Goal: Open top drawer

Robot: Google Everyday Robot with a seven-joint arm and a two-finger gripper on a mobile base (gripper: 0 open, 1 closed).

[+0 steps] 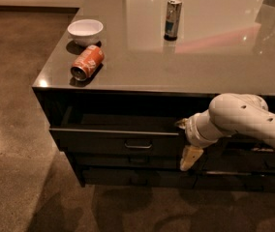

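Step in hand: drawing the top drawer (103,139) out from under the front edge of the desk (128,71). It stands partly out, with a dark gap showing behind its front.
Doing it well: I'd keep the pull level and square to the front edge. A sideways drift toward the left corner could bind it.
Gripper: the gripper (185,145) hangs below the front edge, at the right end of the drawer front. It is spread wide open.
Drawer against gripper: the front runs left from the gripper toward the front-left corner. Its bar handle (138,144) sits left of the gripper, apart from it.
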